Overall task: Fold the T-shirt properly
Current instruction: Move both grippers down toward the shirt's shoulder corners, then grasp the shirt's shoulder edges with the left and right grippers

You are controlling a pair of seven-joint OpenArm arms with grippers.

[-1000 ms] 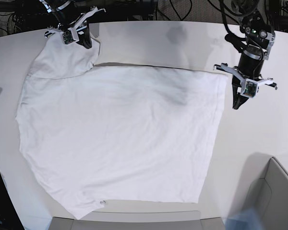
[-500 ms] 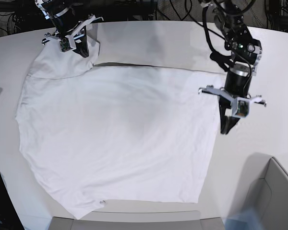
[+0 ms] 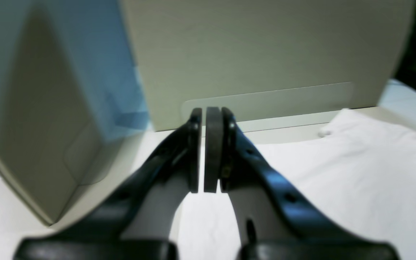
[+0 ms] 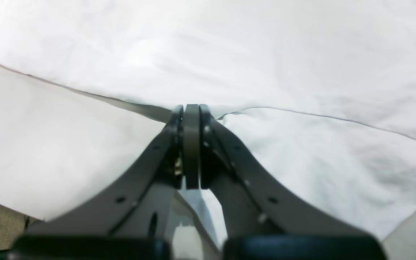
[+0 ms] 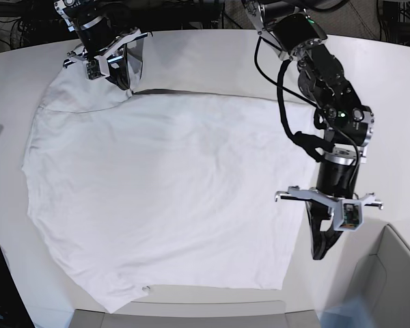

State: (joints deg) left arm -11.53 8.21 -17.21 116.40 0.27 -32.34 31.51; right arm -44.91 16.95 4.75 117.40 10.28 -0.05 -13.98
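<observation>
Right pincer (image 4: pixel 190 144) clenched (empty, over T-shirt (image 5: pixel 164 198) sleeve); left pincer (image 3: pixel 208 151) clenched (empty, beside hem).

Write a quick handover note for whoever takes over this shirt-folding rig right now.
Right pincer: shut, holding nothing, over the T-shirt, at its far edge by the sleeve.
Left pincer: shut, holding nothing, beside the shirt's side edge and near a box.
The shirt lies spread almost flat on the table.
Done: no grip taken, no fold visible.
Left: get a grip with each pincer, then all the folds.
</observation>
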